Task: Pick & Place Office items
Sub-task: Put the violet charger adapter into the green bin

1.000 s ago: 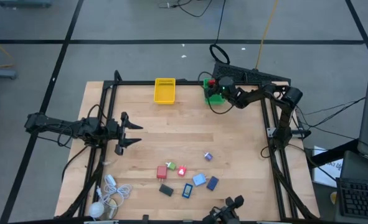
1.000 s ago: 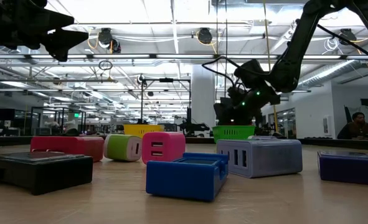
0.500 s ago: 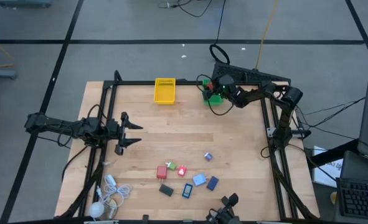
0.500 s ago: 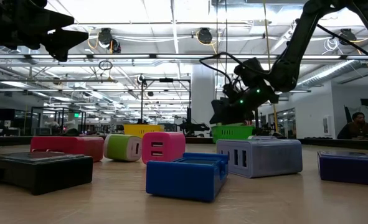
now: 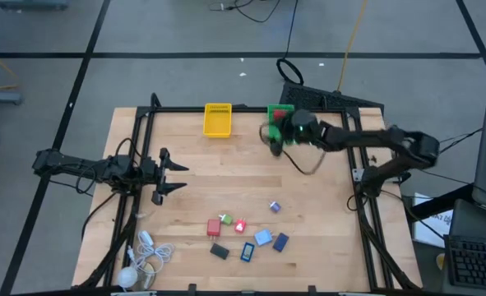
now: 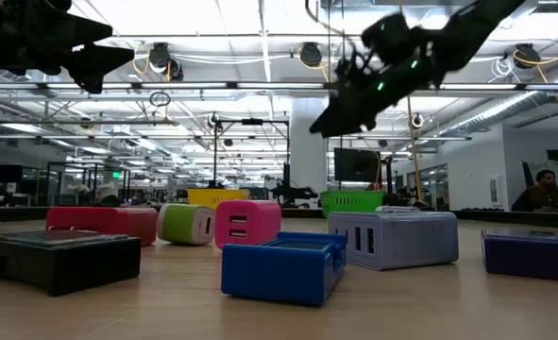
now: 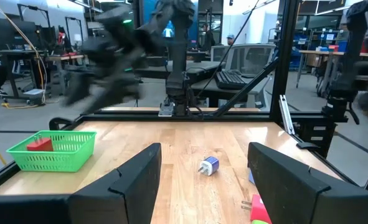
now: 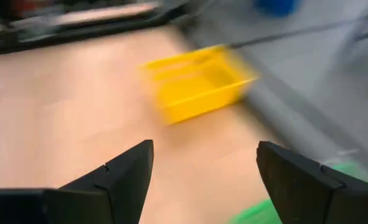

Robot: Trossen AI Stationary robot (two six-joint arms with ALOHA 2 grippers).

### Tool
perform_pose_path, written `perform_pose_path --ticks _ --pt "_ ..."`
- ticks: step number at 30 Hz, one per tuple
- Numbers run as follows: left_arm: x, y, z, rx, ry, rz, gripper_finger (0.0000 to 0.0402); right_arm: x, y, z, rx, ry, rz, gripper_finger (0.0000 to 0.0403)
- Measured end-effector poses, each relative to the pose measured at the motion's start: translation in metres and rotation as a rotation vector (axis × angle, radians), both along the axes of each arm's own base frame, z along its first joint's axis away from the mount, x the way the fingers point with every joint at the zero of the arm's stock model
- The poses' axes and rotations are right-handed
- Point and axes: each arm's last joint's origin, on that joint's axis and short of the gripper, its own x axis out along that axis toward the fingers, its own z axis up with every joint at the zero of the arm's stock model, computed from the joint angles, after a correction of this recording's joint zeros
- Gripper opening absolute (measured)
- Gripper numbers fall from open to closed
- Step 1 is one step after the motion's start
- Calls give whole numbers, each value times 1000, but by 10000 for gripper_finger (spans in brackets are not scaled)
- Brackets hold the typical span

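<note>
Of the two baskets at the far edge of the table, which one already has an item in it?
The green basket, beside the right end effector: a red piece lies inside it. The yellow basket shows only its bare floor.

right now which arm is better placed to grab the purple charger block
Right, probably. Its open, empty tool is beside the green basket, with bare table between it and the purple charger block. The left tool is open but farther off.

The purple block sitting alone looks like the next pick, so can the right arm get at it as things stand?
Probably yes. The purple block lies apart from the other pieces, with bare table around it, and the right gripper is open, empty and raised near the green basket.
</note>
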Motion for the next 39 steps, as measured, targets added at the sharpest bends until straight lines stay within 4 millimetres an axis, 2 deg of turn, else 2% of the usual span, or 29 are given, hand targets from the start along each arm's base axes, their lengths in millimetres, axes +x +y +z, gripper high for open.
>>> perform_pose_path --ticks 5,8,13,18,21,26,35,39 --pt "0 0 0 0 0 0 244 -4 70 14 218 32 178 261" --pt "0 0 0 0 0 0 244 -4 113 13 273 68 276 260" --pt "0 0 0 0 0 0 244 -12 181 -8 153 169 313 259" --pt "0 0 0 0 0 0 244 -20 226 -25 111 179 232 258" --pt "0 0 0 0 0 0 244 -21 240 -44 86 225 184 258" --pt "0 0 0 0 0 0 244 -19 246 -78 118 318 94 258" --pt "0 0 0 0 1 0 244 -9 235 -111 171 378 -41 258" --pt "0 0 0 0 0 0 244 -4 229 -118 206 373 -98 258"
